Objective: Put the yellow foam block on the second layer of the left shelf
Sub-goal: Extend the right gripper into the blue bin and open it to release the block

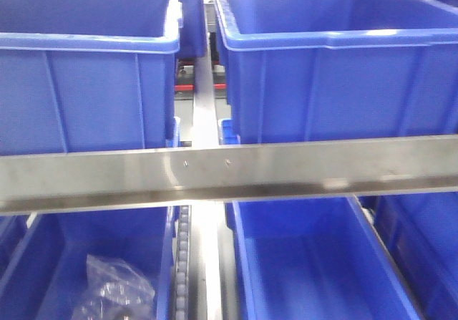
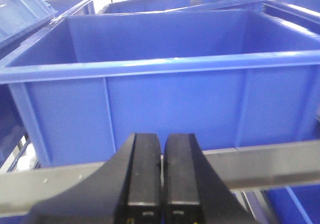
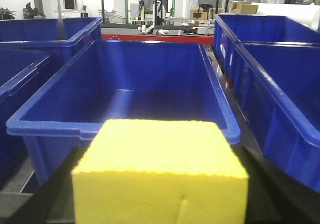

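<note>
The yellow foam block (image 3: 160,169) fills the lower middle of the right wrist view. My right gripper (image 3: 160,189) is shut on it, with dark fingers (image 3: 52,196) showing on either side. The block hangs just in front of the near rim of a long blue bin (image 3: 125,126). In the left wrist view my left gripper (image 2: 163,156) is shut with nothing between its black fingers (image 2: 144,169). It is level with a steel shelf rail (image 2: 270,164), facing the front wall of a blue bin (image 2: 165,66). Neither gripper shows in the front view.
A steel shelf rail (image 1: 229,170) crosses the front view. Two blue bins (image 1: 86,44) (image 1: 336,41) stand above it, and two more below. The lower left bin (image 1: 28,263) holds a clear plastic bag (image 1: 114,291). More blue bins (image 3: 280,83) flank the right gripper.
</note>
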You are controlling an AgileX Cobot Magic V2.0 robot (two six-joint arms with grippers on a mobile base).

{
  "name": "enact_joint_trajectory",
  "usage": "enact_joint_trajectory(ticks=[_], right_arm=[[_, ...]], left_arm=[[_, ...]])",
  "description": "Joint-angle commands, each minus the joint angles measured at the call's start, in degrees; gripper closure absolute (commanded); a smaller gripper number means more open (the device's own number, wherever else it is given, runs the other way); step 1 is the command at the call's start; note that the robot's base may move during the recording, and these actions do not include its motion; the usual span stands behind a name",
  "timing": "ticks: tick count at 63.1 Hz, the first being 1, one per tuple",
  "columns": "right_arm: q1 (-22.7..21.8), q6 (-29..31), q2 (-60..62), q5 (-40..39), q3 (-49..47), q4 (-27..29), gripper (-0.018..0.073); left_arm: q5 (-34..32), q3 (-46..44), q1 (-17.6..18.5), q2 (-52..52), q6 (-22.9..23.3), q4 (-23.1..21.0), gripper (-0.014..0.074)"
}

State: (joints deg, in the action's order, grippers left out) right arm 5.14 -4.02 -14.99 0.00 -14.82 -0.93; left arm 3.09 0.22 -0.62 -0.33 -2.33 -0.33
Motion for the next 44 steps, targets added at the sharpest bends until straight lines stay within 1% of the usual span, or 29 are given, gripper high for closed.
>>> enact_joint_trajectory(ticks=[1, 44], right_arm=[[-0.3, 0.4, -0.5, -5.4, -1.7, -0.2, 0.0069], [-0.3, 0.4, -0.5, -5.4, -1.7, -0.2, 0.0069]], left_arm=[[-4.7, 1.4, 0.2, -1.2, 0.2, -0.3, 0.0472], [-4.7, 1.4, 0.2, -1.2, 0.2, -0.3, 0.0472]])
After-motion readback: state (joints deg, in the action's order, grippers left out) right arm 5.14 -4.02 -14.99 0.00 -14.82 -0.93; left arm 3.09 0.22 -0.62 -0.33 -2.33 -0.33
